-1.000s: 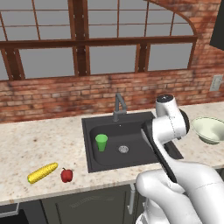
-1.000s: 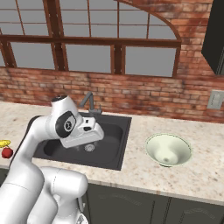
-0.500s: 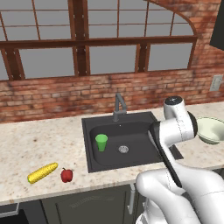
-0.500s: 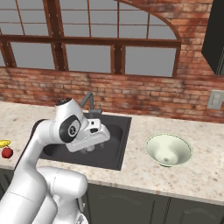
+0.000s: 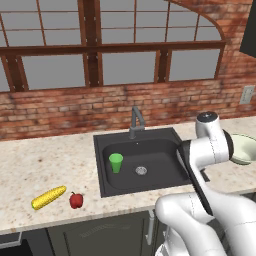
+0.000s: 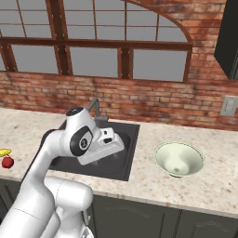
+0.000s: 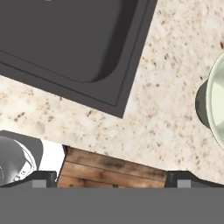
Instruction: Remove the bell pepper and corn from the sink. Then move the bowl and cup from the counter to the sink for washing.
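The green cup [image 5: 116, 162] stands upright in the dark sink [image 5: 150, 150], left of the drain. On the beige counter [image 5: 40, 160] left of the sink lie the yellow corn [image 5: 48, 197] and the red bell pepper [image 5: 76, 200], close together near the front edge. The pale bowl [image 6: 179, 159] sits on the counter right of the sink, with nothing in it. My gripper [image 7: 111, 179] is open and holds nothing. It hovers over the sink's front right corner [image 7: 118, 100], and the bowl [image 7: 214, 105] lies off to its right, apart from it.
A grey faucet [image 5: 135, 120] rises behind the sink. A brick wall with windows backs the counter, and a wall outlet [image 6: 229, 106] sits at the far right. The counter's front edge [image 7: 109, 153] runs just under the hand.
The arm has swung right, from above the sink basin to its right front corner, nearer the bowl. The jaws stayed open. Cup, corn, pepper and bowl have not moved.
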You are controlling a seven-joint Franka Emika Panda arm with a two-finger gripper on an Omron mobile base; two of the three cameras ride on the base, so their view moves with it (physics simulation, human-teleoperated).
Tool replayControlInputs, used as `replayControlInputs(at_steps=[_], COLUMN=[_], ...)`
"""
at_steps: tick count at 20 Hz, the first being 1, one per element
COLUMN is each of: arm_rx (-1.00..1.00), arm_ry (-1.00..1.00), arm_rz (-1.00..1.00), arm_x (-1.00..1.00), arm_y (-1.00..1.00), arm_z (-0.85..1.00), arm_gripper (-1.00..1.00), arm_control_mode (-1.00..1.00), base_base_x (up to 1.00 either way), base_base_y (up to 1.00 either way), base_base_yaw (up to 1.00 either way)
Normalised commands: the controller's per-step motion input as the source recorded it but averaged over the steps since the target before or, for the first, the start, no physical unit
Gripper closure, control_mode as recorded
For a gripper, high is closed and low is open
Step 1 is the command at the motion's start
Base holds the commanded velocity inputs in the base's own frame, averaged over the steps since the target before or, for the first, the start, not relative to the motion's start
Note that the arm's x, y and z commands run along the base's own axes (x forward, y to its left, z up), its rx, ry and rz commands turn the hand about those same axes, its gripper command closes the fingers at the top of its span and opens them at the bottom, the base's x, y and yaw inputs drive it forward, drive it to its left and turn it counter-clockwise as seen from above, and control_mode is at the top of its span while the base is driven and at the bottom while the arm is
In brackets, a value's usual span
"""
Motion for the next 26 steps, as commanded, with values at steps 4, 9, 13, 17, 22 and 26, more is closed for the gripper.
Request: replayControlInputs(at_steps=[4,9,13,17,22,26], arm_rx=[-0.01,0.00,0.00,-0.01,-0.03,-0.02], arm_ry=[0.06,0.07,0.02,0.00,0.02,0.00], arm_rz=[0.02,0.00,0.00,0.00,-0.01,-0.01], arm_x=[0.06,0.15,0.20,0.18,0.15,0.15], arm_y=[-0.23,-0.22,-0.23,-0.28,-0.29,-0.29], arm_z=[0.00,0.00,-0.02,-0.06,-0.05,-0.06], arm_gripper=[-1.00,-1.00,-1.00,-1.00,-1.00,-1.00], arm_control_mode=[-1.00,-1.00,-1.00,-1.00,-1.00,-1.00], base_base_x=[0.00,0.00,0.00,0.00,0.00,0.00], base_base_y=[0.00,0.00,0.00,0.00,0.00,0.00], base_base_yaw=[0.00,0.00,0.00,0.00,0.00,0.00])
